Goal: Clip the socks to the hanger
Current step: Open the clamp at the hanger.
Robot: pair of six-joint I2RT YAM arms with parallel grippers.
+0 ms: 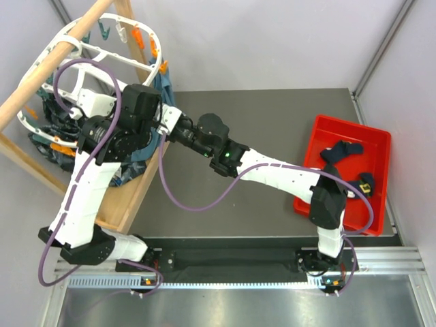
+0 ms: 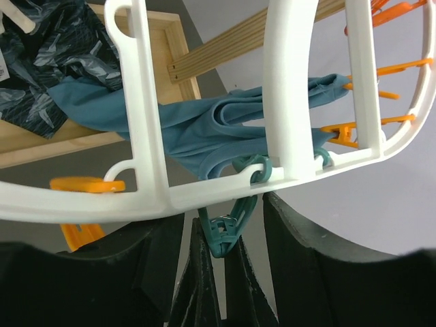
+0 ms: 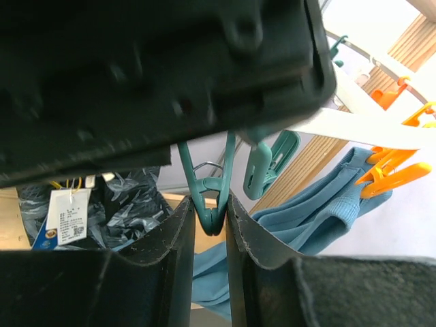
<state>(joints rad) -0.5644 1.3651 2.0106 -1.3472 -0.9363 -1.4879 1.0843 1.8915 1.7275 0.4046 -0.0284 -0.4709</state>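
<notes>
The white hanger (image 1: 155, 42) (image 2: 286, 88) hangs at the far left under a wooden pole. One teal clip (image 3: 214, 204) (image 2: 228, 231) dangles from its rim. My right gripper (image 3: 210, 214) is shut on the lower end of that clip. My left gripper (image 2: 221, 228) is open just under the rim, its wide fingers (image 2: 320, 266) standing either side of the right gripper's thin fingers and the clip. Neither gripper holds a sock. Two dark navy socks (image 1: 340, 150) (image 1: 364, 182) lie in the red tray (image 1: 371, 146) at the right.
A teal-blue garment (image 2: 225, 129) and a dark patterned cloth (image 2: 48, 48) with a paper tag (image 3: 68, 214) hang behind the hanger. Orange clips (image 2: 85, 184) dangle along its rim. A wooden pole (image 1: 54, 58) and a wooden frame (image 1: 139, 184) stand at the left.
</notes>
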